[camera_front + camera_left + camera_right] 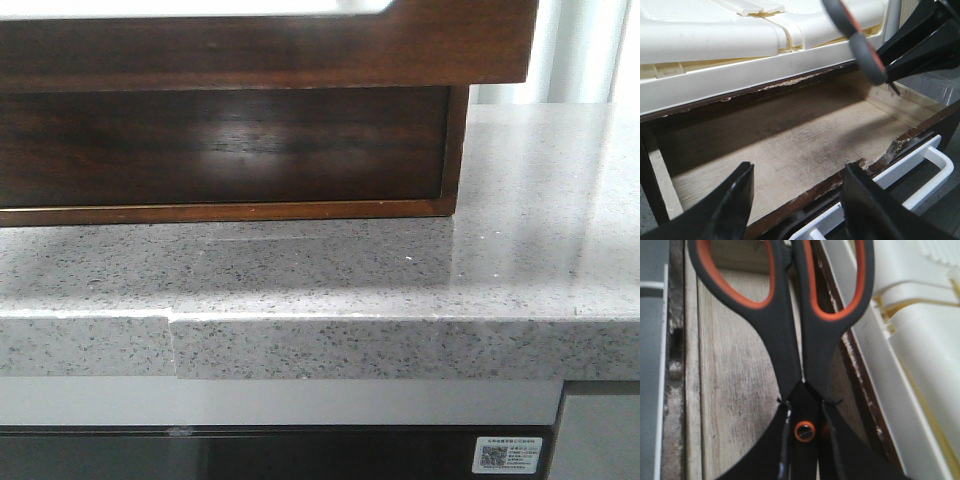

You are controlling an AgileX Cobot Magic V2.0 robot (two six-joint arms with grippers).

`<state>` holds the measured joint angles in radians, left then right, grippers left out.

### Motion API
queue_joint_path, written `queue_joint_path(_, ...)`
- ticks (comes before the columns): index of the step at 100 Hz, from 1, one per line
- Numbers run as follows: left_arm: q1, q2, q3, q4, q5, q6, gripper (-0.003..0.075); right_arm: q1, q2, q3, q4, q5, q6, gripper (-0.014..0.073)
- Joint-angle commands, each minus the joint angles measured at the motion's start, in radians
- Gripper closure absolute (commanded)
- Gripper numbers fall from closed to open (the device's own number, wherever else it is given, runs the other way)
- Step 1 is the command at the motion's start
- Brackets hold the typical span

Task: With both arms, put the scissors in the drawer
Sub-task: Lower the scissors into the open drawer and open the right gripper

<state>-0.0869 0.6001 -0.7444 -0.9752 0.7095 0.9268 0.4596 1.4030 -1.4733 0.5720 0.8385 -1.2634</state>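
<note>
The scissors [800, 340] are light, stiff and smooth. The right gripper [802, 450] has its jaws clenched on the blade end near the pivot, handles hanging over the open drawer [780, 145]. The left gripper [797, 200] jaws are released, empty.

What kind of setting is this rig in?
Probably a kitchen-style mock-up. A speckled grey stone counter carries a dark wooden cabinet; its drawer is open, a white plastic organiser sits above it, and the right gripper holds the scissors over it.
</note>
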Motion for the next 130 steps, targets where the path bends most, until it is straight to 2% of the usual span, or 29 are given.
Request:
queue_joint_path(1, -0.007, 0.009, -0.035, -0.046, -0.047, -0.001, 0.0357, 0.004, 0.009, -0.032, 0.017, -0.066, -0.017, 0.0645)
queue_joint_path(53, -0.007, 0.009, -0.035, -0.034, -0.049, -0.001, 0.0357, 0.004, 0.047, -0.032, -0.015, -0.047, -0.048, 0.064)
queue_joint_path(87, -0.007, 0.009, -0.035, -0.034, -0.051, -0.001, 0.0357, 0.004, 0.047, -0.032, -0.014, -0.046, -0.048, 0.0425)
queue_joint_path(104, -0.007, 0.009, -0.035, -0.034, -0.051, -0.001, 0.0357, 0.004, 0.037, -0.032, -0.014, -0.057, -0.048, 0.0403)
queue_joint_path(119, -0.007, 0.009, -0.035, -0.034, -0.051, -0.001, 0.0357, 0.001, -0.032, -0.036, -0.03, -0.062, 0.018, 0.0403)
queue_joint_path(130, -0.007, 0.009, -0.035, -0.034, -0.051, -0.001, 0.0357, 0.0, -0.102, -0.036, -0.112, -0.041, 0.175, 0.0403)
